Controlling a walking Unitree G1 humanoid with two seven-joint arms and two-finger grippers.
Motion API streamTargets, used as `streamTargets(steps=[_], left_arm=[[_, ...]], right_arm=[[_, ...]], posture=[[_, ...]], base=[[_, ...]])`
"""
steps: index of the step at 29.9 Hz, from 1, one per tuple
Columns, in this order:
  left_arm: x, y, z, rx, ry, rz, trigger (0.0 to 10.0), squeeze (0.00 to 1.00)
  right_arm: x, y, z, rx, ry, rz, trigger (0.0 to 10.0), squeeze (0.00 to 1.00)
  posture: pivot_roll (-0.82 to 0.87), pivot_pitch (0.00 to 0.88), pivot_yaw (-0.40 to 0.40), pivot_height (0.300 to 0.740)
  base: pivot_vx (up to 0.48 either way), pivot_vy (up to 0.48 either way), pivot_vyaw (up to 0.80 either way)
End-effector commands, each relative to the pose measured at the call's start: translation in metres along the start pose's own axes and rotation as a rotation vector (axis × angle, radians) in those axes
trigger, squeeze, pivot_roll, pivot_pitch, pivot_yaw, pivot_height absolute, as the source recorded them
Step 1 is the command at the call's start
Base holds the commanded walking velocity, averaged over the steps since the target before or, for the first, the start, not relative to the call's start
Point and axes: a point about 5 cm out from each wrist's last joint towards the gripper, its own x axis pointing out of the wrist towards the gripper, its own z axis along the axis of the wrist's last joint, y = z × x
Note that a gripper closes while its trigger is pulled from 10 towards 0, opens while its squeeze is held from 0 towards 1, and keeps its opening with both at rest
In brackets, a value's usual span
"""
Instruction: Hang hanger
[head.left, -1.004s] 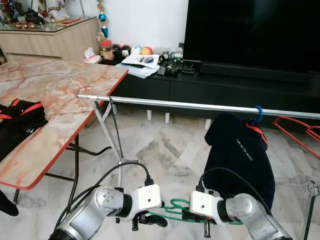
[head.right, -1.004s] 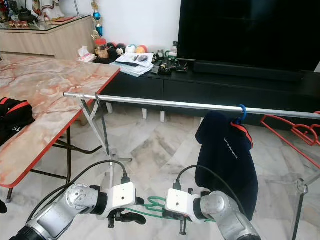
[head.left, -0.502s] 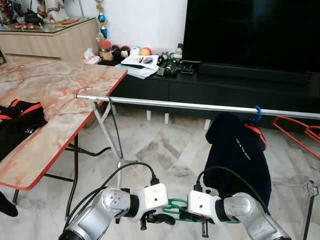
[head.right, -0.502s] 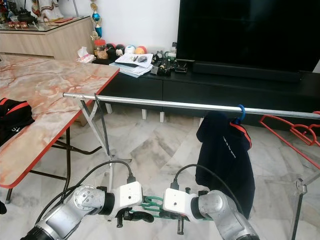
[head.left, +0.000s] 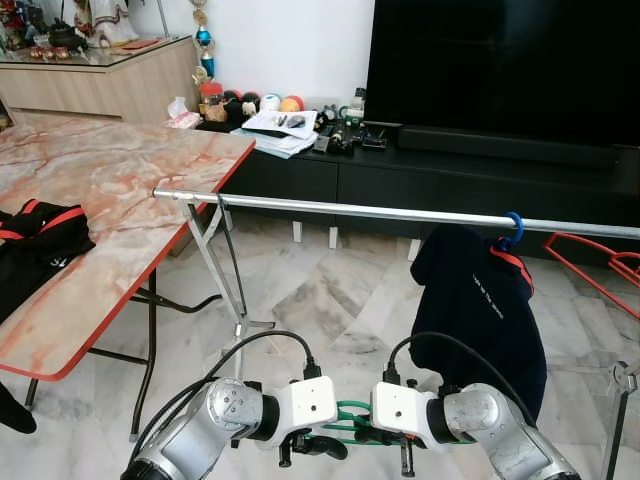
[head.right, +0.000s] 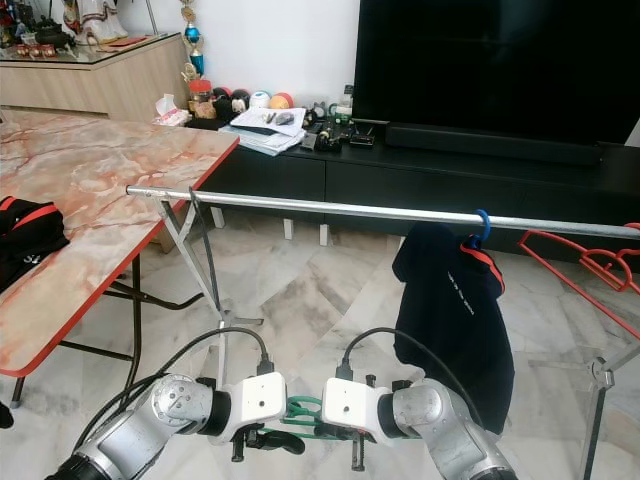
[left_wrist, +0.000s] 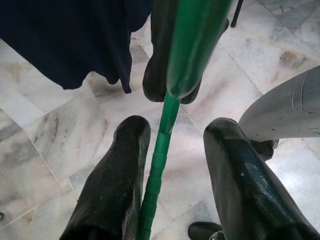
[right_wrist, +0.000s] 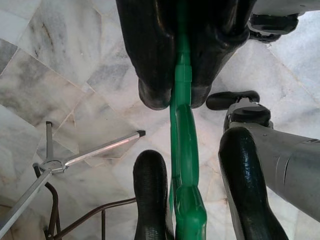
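While your right gripper clamps the green hanger low before the rail, your left gripper's fingers straddle it apart; close them, then lift its hook railward

Left end effector parted, right end effector clamped
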Motion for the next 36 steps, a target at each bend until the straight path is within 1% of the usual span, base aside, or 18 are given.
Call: streamTargets(steps=[1, 2, 13, 18, 29, 30, 31, 32, 36], left_arm=[[0.0018, -0.0027, -0.0034, -0.006, 0.007, -0.013, 3.3, 0.00], [0.0018, -0.0029, -0.0033, -0.010, 0.003, -0.012, 0.0, 0.00], [0.0010, -0.0040, -0.0033, -0.013, 0.001, -0.032, 0.0, 0.00], [0.0011, -0.0063, -0.0056, 0.007, 0.027, -0.056, 0.0, 0.00], [0.0003, -0.0060, -0.0055, 0.019, 0.040, -0.069, 0.0, 0.00], [0.0004, -0.0059, -0.0055, 0.020, 0.040, -0.069, 0.0, 0.00], [0.0005, -0.0059, -0.0055, 0.021, 0.041, -0.069, 0.0, 0.00], [0.0006, -0.0058, -0.0055, 0.022, 0.041, -0.068, 0.0, 0.00], [0.0008, -0.0034, -0.0059, 0.030, 0.044, -0.047, 0.0, 0.00]], right_arm=[[-0.0012, -0.0017, 0.0102, -0.021, -0.045, -0.012, 10.0, 0.00], [-0.0012, -0.0015, 0.0104, -0.020, -0.046, -0.012, 10.0, 0.00], [0.0010, 0.0016, 0.0107, -0.016, -0.047, 0.000, 10.0, 0.00], [0.0015, 0.0005, 0.0106, -0.015, -0.045, -0.002, 10.0, 0.00], [0.0025, -0.0001, 0.0112, -0.010, -0.048, -0.001, 10.0, 0.00], [0.0029, 0.0013, 0.0116, -0.004, -0.055, 0.009, 10.0, 0.23], [0.0030, 0.0023, 0.0120, -0.002, -0.063, 0.016, 10.0, 0.83], [0.0028, 0.0030, 0.0127, -0.003, -0.070, 0.022, 10.0, 1.00], [0.0020, 0.0047, 0.0148, -0.013, -0.087, 0.038, 10.0, 1.00]], posture=[[0.11, 0.000, -0.002, 0.740], [0.11, 0.000, -0.002, 0.740], [0.11, 0.000, -0.004, 0.740], [0.11, 0.000, -0.004, 0.740], [0.11, 0.000, -0.004, 0.740], [0.11, 0.000, -0.005, 0.740], [0.11, 0.000, -0.005, 0.740], [0.11, 0.000, -0.006, 0.740], [0.11, 0.000, -0.005, 0.740]], base=[[0.000, 0.000, 0.00], [0.000, 0.000, 0.00], [0.000, 0.000, 0.00], [0.000, 0.000, 0.00], [0.000, 0.000, 0.00], [0.000, 0.000, 0.00], [0.000, 0.000, 0.00], [0.000, 0.000, 0.00], [0.000, 0.000, 0.00]])
